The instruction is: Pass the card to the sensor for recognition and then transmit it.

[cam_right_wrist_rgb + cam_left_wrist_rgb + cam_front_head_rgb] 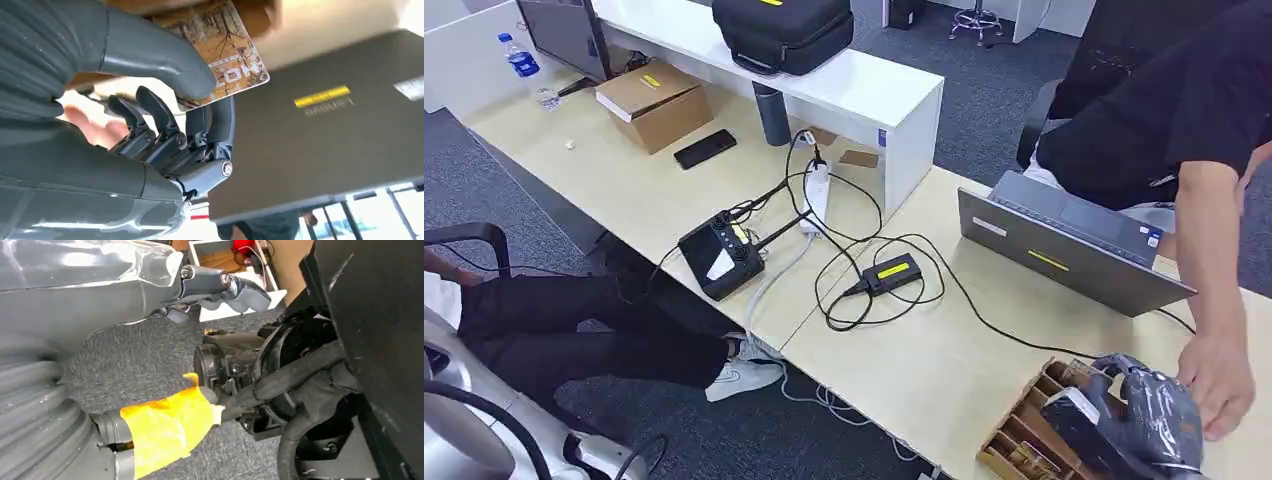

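My right hand (1149,415) hovers at the desk's near right corner, over a wooden card rack (1021,432). It pinches a card (225,55) printed with an autumn tree picture between thumb and fingers (210,125); the card's pale edge (1074,405) shows beside the hand. A small black box with a yellow label (890,272) lies mid-desk on a cable, well to the left of the hand. My left hand (220,287) hangs over grey carpet and holds nothing.
A person's hand (1219,375) rests right beside my right hand. A grey laptop (1064,245) stands half-open behind it. Further left lie a black controller (722,255), a power strip (816,195), a phone (705,148) and a cardboard box (654,100).
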Action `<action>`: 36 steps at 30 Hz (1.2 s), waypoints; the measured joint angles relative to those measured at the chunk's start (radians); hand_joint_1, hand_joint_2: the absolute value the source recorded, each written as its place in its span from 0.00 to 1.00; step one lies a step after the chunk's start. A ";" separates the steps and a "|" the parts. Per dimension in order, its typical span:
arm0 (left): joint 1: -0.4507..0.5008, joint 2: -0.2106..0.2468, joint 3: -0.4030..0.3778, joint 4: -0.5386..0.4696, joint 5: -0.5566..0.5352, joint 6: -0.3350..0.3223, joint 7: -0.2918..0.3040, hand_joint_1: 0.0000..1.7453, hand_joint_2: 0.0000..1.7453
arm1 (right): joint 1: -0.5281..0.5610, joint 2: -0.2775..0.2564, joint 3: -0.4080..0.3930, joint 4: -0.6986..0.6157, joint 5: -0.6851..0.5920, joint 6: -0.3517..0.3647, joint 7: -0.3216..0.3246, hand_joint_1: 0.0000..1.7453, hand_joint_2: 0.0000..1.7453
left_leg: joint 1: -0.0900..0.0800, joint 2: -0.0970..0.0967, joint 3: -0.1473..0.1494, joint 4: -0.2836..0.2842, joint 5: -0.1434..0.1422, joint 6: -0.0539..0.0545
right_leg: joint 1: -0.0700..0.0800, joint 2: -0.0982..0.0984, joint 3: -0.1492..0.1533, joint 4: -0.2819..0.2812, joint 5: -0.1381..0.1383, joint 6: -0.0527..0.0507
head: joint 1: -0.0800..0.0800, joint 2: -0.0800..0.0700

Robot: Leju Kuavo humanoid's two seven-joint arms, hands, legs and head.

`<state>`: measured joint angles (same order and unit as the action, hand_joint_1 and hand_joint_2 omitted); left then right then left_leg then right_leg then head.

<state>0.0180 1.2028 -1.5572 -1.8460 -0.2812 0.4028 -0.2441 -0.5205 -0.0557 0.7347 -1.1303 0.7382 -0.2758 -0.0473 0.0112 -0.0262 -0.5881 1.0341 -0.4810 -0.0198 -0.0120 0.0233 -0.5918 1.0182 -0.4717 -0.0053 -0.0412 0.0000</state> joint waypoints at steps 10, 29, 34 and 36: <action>0.012 -0.008 0.000 0.000 0.015 0.013 0.000 0.00 1.00 | -0.040 -0.001 -0.006 -0.071 0.000 -0.012 0.010 0.98 1.00 | 0.000 0.000 0.000 0.000 0.000 0.000 | 0.000 0.000 0.000 0.000 0.000 0.000 | 0.000 0.000; -0.025 -0.051 -0.001 0.034 0.157 -0.021 -0.064 0.00 1.00 | -0.335 -0.010 -0.093 -0.007 -0.039 0.025 0.084 1.00 1.00 | 0.000 0.000 0.000 0.000 0.001 0.000 | 0.000 0.000 0.000 0.000 0.001 0.000 | 0.000 0.000; -0.024 -0.073 -0.001 0.043 0.213 -0.017 -0.062 0.00 1.00 | -0.384 0.002 -0.109 0.072 -0.018 0.016 0.097 0.01 1.00 | 0.000 0.000 0.000 0.000 0.001 0.000 | 0.000 0.000 0.000 0.000 0.001 0.000 | 0.000 0.000; -0.023 -0.081 -0.001 0.045 0.216 -0.013 -0.062 0.00 1.00 | -0.387 0.008 -0.113 0.089 -0.019 0.017 0.095 0.00 1.00 | 0.000 0.000 0.000 0.000 0.001 0.000 | 0.000 0.000 0.000 0.000 0.001 0.000 | 0.000 0.000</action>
<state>-0.0054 1.1223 -1.5579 -1.8006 -0.0656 0.3899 -0.3063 -0.9077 -0.0473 0.6218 -1.0410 0.7191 -0.2590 0.0473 0.0111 -0.0264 -0.5882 1.0343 -0.4798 -0.0195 -0.0121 0.0233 -0.5919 1.0183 -0.4705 -0.0054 -0.0412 0.0000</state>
